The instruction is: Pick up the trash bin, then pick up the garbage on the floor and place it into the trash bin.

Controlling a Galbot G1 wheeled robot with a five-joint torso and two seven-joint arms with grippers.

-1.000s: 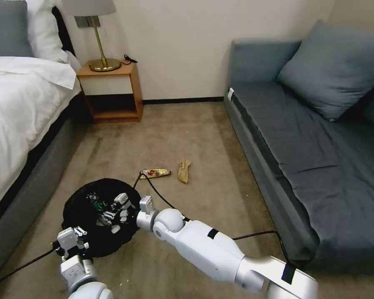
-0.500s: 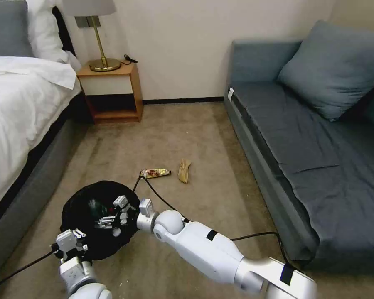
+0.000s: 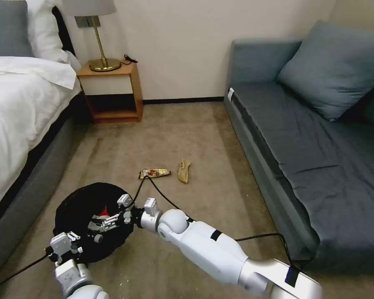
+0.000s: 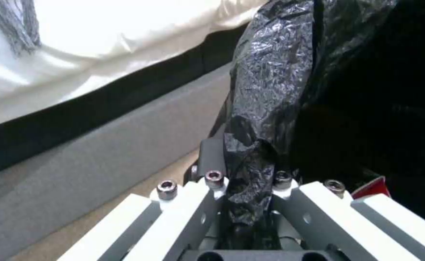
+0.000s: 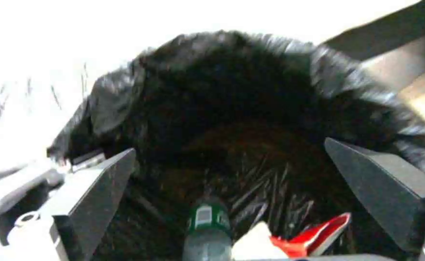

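Note:
The trash bin [image 3: 77, 207], lined with a glossy black bag, sits low on the carpet at my front left. My left gripper [image 3: 65, 244] is shut on its near rim; in the left wrist view the gripper [image 4: 247, 179] pinches a fold of the bag [image 4: 270, 83]. My right gripper [image 3: 103, 222] hangs open over the bin's mouth, and its wrist view shows the gripper [image 5: 229, 145] spread above the green-labelled bottle [image 5: 206, 228] and the red-and-white wrapper [image 5: 319, 235] lying inside. The garbage on the carpet is a brown-gold snack packet [image 3: 154, 172] and a tan peel [image 3: 183, 170].
A bed [image 3: 16, 108] runs along the left, close to the bin. A grey sofa [image 3: 303, 141] lines the right. A wooden nightstand [image 3: 112, 91] with a lamp stands at the back wall. My right arm's black cable [image 3: 162, 197] loops in the air in front of the snack packet.
The bin and my left gripper on its rim have shifted left and nearer. My right gripper has followed over the mouth, and the red wrapper now shows inside.

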